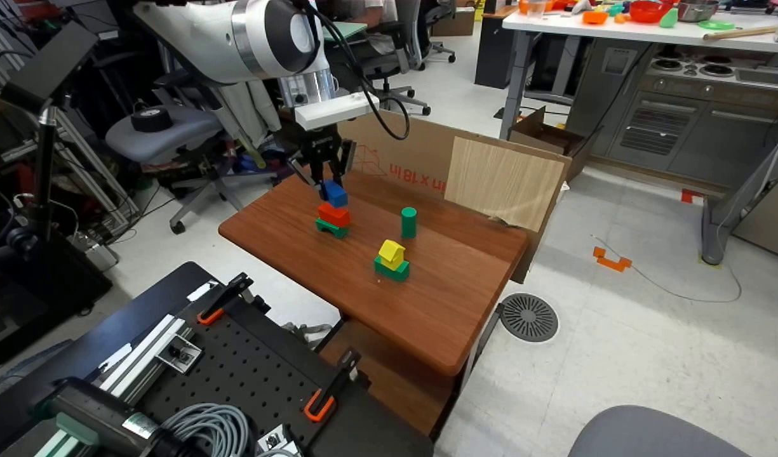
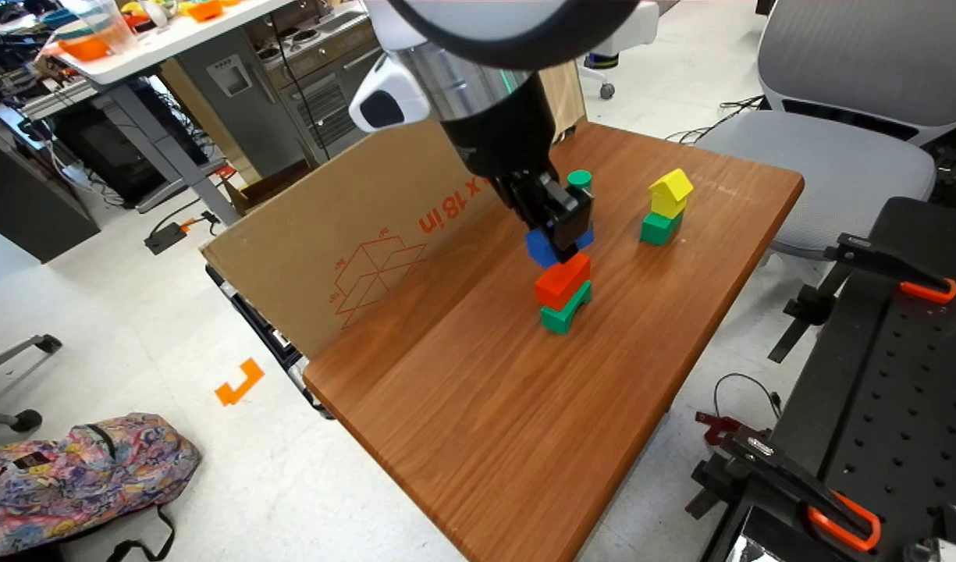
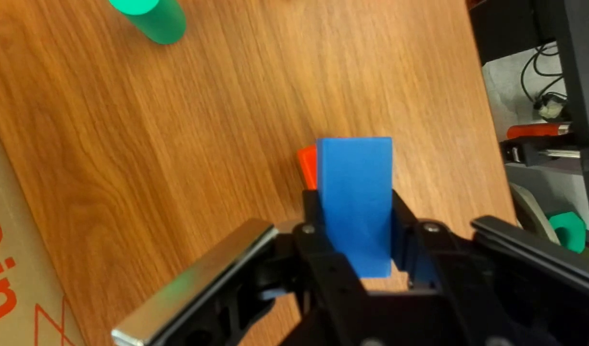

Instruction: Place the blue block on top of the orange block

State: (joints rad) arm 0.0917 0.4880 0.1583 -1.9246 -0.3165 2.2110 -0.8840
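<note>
My claw (image 3: pixel 356 206), part-spread to the width of the blue block (image 3: pixel 355 163), pinches it by two sides. In both exterior views the orange block (image 2: pixel 563 282) lies below at six o'clock, on a green arch (image 2: pixel 557 318); contact between blue and orange is unclear. On the wooden table (image 1: pixel 446 311), in an exterior view, a green cylinder (image 1: pixel 408 223) stands at four o'clock from my claw; cardboard (image 1: pixel 420 149) rises at two, a grey chair (image 1: pixel 179 133) at ten.

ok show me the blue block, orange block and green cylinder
Blue block (image 3: pixel 356 204), wrist view: the face toward the camera.
Orange block (image 1: pixel 330 217), in an exterior view: its long side.
Green cylinder (image 1: pixel 408 225), in an exterior view: its curved side.
</note>
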